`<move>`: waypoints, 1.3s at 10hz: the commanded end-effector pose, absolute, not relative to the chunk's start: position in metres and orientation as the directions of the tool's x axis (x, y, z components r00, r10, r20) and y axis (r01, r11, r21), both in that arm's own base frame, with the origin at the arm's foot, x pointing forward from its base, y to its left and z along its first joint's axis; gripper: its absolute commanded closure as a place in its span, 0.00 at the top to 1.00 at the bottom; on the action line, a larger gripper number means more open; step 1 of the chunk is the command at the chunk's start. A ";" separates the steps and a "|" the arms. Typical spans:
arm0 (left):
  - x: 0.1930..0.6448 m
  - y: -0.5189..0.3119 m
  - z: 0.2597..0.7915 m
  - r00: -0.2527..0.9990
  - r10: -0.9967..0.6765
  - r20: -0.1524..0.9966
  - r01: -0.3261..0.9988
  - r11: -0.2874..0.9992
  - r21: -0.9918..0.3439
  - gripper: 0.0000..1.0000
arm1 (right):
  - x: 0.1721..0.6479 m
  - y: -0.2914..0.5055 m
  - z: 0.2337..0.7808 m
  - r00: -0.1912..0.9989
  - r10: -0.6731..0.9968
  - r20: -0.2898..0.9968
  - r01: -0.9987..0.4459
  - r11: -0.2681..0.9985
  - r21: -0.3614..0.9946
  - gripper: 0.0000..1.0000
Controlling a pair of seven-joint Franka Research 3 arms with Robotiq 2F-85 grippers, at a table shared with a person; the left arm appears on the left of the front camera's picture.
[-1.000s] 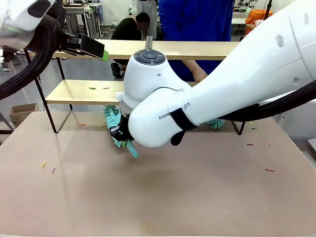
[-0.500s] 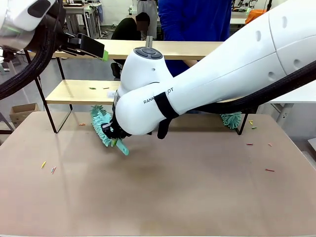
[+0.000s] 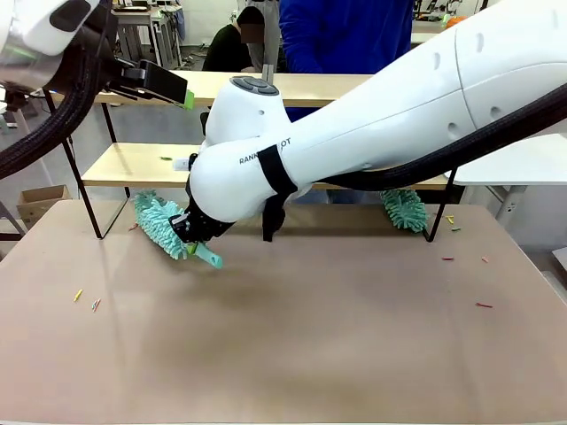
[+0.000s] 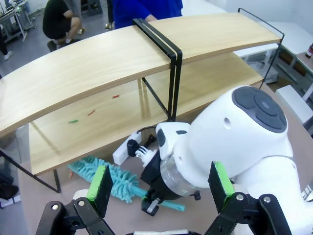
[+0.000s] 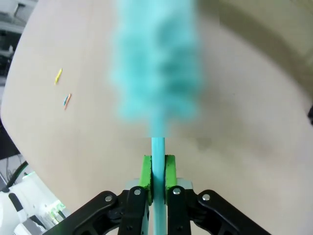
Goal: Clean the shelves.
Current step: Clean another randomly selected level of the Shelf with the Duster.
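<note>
**Two-tier shelves with duster at work – items as seen**

Nearest, the beige-brown tabletop (image 3: 310,354) is being shown with small coloured scraps (image 3: 86,299) lying at its left and a few more at its right edge.

Item – right gripper (image 5: 156,171): its jaws are being kept tightly closed on the thin handle of a teal duster (image 5: 156,73), the green pads pressing the handle from both sides. In the front view this gripper (image 3: 190,239) is being carried low over the tabletop on an arm reaching across from the right. The fluffy head of the duster (image 3: 158,226) is being pointed toward the left, down at the tabletop, below the front edge of the lower board.

Item – the shelves (image 3: 133,164): standing at the far part of the tabletop, two light wooden boards on a thin black frame with a black centre post. A few scraps (image 4: 91,112) are lying on the lower board. A second teal duster (image 3: 406,208) is being seen under the lower board's right end.

Item – left gripper (image 4: 160,181): its fingers are being held wide apart, with nothing between them. In the front view it (image 3: 182,93) is being held up by the left end of the upper board.

Farthest, a person in blue (image 3: 345,35) is standing behind the shelves.
</note>
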State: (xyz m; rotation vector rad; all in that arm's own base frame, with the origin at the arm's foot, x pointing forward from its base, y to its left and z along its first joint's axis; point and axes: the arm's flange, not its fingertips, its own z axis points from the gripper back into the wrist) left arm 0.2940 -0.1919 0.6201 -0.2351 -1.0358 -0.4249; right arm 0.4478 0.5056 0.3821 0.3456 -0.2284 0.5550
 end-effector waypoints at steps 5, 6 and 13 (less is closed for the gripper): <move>0.293 -0.191 0.620 0.437 -0.227 0.870 0.446 0.895 0.010 1.00 | 0.468 0.442 0.417 0.498 0.837 0.228 -0.846 0.412 0.338 0.12; 0.293 -0.191 0.620 0.437 -0.227 0.870 0.446 0.895 0.010 1.00 | 0.463 0.425 0.424 0.422 0.876 0.235 -0.876 0.328 0.354 0.12; 0.293 -0.191 0.620 0.437 -0.227 0.870 0.446 0.895 0.010 1.00 | 0.444 0.329 0.461 0.338 0.844 0.416 -0.860 0.098 0.501 0.12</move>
